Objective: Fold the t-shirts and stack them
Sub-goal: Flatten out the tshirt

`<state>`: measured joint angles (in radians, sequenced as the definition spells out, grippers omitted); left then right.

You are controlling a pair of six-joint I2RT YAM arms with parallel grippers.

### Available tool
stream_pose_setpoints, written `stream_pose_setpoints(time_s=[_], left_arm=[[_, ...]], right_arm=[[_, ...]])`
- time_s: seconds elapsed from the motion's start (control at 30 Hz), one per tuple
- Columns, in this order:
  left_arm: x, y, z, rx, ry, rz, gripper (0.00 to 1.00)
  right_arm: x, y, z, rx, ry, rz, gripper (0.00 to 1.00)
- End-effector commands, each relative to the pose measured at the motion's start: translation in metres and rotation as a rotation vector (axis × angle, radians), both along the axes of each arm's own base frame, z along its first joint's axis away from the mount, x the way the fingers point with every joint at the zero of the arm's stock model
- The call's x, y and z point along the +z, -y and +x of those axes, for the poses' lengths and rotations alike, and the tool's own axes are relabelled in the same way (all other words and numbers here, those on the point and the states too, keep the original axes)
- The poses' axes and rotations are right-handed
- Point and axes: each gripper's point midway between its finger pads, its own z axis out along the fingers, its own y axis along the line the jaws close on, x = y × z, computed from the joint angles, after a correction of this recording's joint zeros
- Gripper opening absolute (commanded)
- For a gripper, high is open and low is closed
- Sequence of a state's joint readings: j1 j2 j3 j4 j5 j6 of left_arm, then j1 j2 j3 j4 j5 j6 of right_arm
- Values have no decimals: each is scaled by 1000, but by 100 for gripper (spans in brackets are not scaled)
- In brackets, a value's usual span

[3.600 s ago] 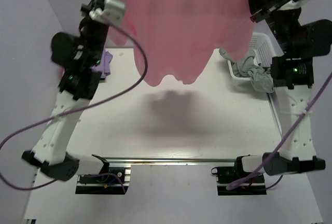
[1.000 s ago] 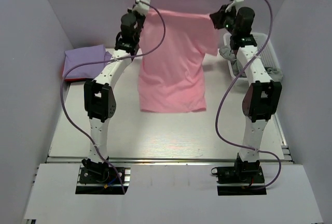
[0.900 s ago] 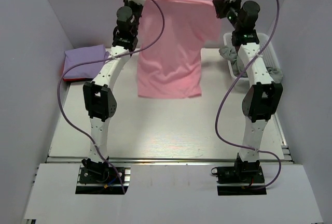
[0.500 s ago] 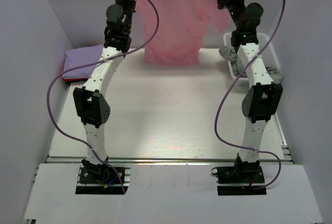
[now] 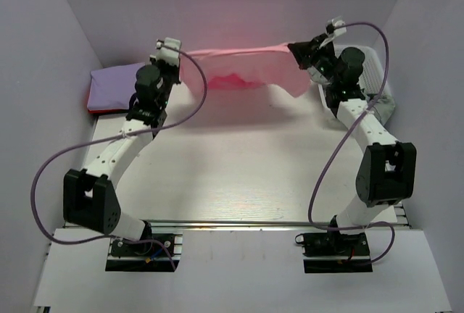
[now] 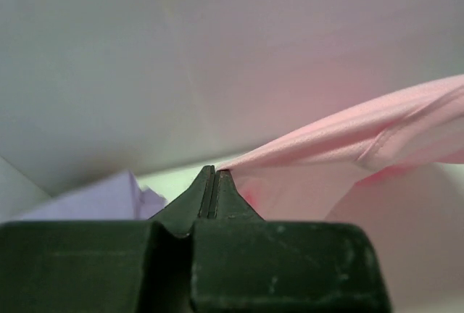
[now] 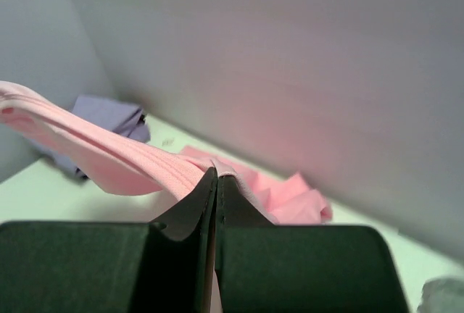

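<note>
The light pink t-shirt (image 5: 239, 63) is stretched in a low band between both grippers at the far end of the table, and its lower part lies crumpled on the tabletop. My left gripper (image 5: 176, 63) is shut on the shirt's left end (image 6: 341, 146), and my right gripper (image 5: 293, 47) is shut on its right end (image 7: 109, 157). Both pairs of jaws are pressed together on a thin fold of cloth. A folded lavender t-shirt (image 5: 114, 85) lies at the far left corner, with a thin red edge (image 5: 89, 105) showing under it.
A white basket (image 5: 371, 65) holding grey cloth (image 5: 383, 106) stands at the far right, behind my right arm. The back wall rises close behind the shirt. The lavender t-shirt (image 6: 109, 197) (image 7: 109, 114) sits just left of the left gripper.
Both arms have come down from holding the pink shirt high against the back wall. It now hangs low, and its hem has dropped onto the table.
</note>
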<state>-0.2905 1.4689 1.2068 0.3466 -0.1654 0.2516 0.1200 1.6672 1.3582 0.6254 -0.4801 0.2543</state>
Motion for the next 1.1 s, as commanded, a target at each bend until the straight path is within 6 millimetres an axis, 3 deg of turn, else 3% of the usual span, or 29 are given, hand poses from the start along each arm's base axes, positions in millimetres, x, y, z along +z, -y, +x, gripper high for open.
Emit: stream_pose_setpoints(time_s=[0.0,0.03,0.07,0.1,0.17,0.2,0.23,0.27,0.3,0.33,0.47,0.53,0.57,0.63,0.67,0.7,0.8,0.83,0.97,1.07], left_arm=[[-26,-29,-31,55,-86,-115,0],[-30,-25,-42,25,-102,-165,0],[-41,-19,-48,-12,-127,-180,0],[-66,-3,-58,-105,-185,-185,0],[-86,20,-75,-238,-272,-216,0],[-95,26,-84,-262,-313,-231,0],[-102,29,-87,-272,-353,-251,0],[-123,36,-100,-309,-434,-270,0],[-133,38,-105,-319,-477,-277,0],[-149,44,-119,-353,-542,-272,0],[-184,42,-147,-326,-699,-300,0],[-206,48,-164,-315,-782,-315,0],[-200,48,-170,-311,-772,-363,0],[-202,62,-184,-383,-811,-376,0],[-205,63,-189,-383,-842,-393,0],[-213,64,-201,-370,-904,-414,0],[-238,58,-228,-301,-1055,-408,0],[-244,59,-237,-286,-1093,-434,0],[-282,68,-286,-318,-1301,-449,0],[-297,74,-315,-353,-1454,-445,0]], right_arm=[[-12,28,-10,-74,-23,-18,0],[-19,27,-13,-67,-49,-21,0],[-44,25,-18,-46,-130,-36,0],[-52,25,-25,-38,-154,-47,0],[-85,28,-34,-45,-265,-64,0],[-91,29,-42,-54,-285,-65,0],[-109,32,-49,-59,-337,-68,0],[-117,31,-54,-57,-361,-70,0],[-114,30,-64,-48,-362,-68,0],[-136,28,-74,-33,-417,-71,0],[-167,27,-105,-22,-570,-36,0],[-196,29,-123,-25,-669,-33,0],[-206,30,-138,-27,-727,-40,0],[-217,41,-142,-103,-769,-56,0],[-231,46,-154,-131,-820,-61,0],[-231,52,-156,-175,-824,-65,0],[-256,60,-182,-222,-928,-73,0],[-269,62,-198,-228,-976,-76,0],[-299,62,-232,-220,-1089,-79,0],[-325,59,-265,-197,-1233,-78,4]])
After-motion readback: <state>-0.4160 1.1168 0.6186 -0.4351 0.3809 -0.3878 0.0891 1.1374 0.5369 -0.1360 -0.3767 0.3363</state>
